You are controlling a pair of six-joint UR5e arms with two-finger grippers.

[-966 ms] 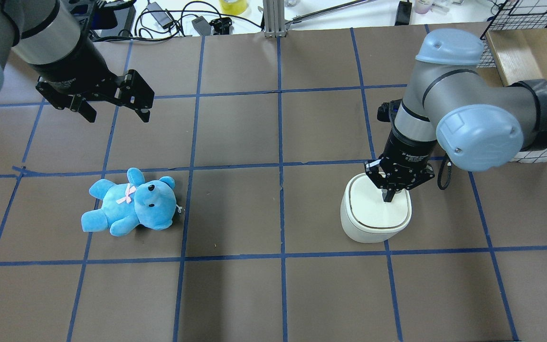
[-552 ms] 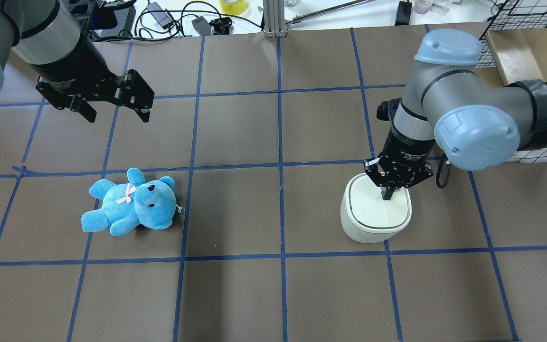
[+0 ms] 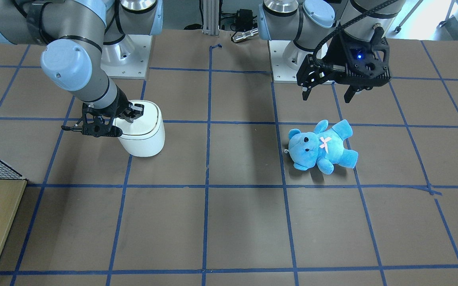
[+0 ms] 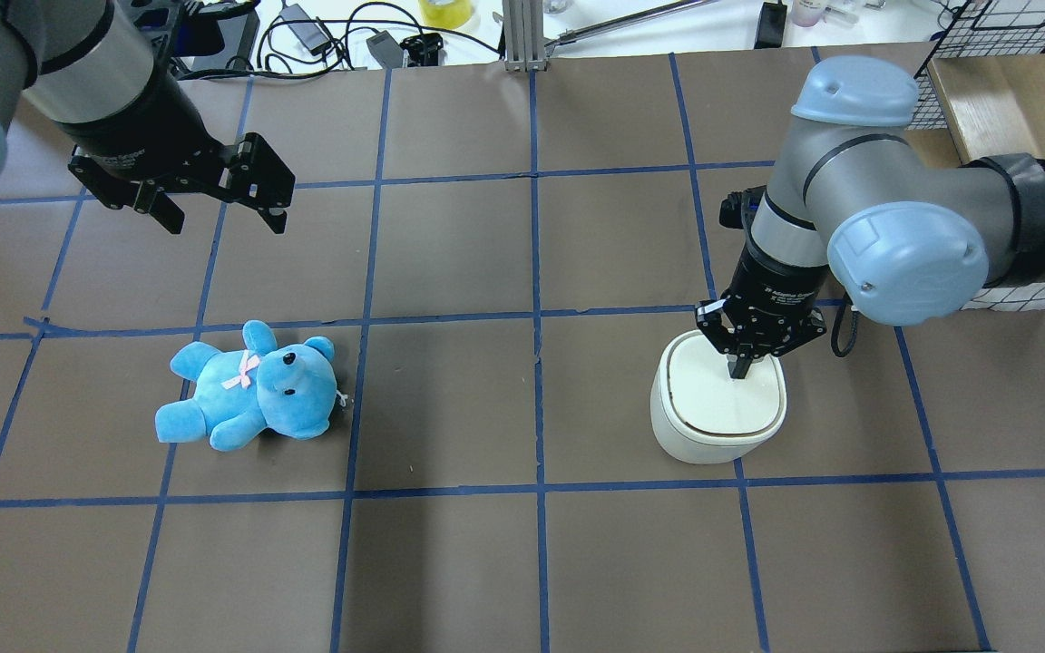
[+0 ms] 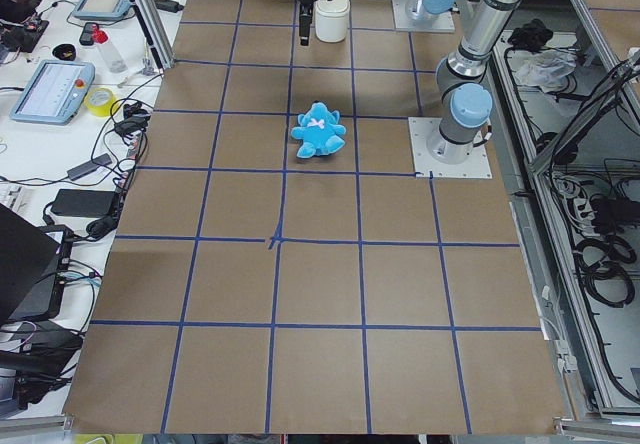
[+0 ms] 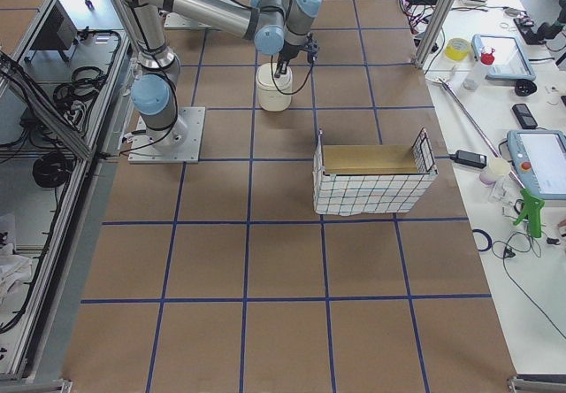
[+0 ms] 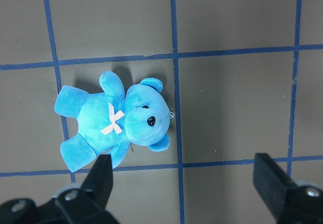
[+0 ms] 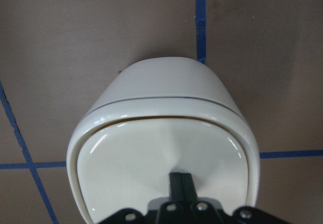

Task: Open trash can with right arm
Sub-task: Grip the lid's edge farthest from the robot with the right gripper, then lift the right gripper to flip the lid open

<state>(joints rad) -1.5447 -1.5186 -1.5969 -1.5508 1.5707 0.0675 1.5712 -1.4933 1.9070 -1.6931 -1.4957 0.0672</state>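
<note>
Little is changed over the last second: black right gripper [image 4: 739, 367], fingers pinched together, is shifted slightly up-frame on the flat lid [image 4: 713, 404] of the small white rounded-square plastic trash can [image 4: 702, 448], right of centre overhead. Lid is seen unopened, so the press is judged ongoing; left gripper [image 4: 225, 220] is held wide, upper left.

We see a soft blue plush teddy bear [image 4: 250, 388] with a pink bow, lying on its back on the brown paper desk cover [image 4: 450, 562] towards the desk's left end. A white wire-mesh basket [image 6: 371, 194], lined with what we take to be wood, stands by the far right corner. Blue tape lines [image 4: 536, 272] grid the surface.
</note>
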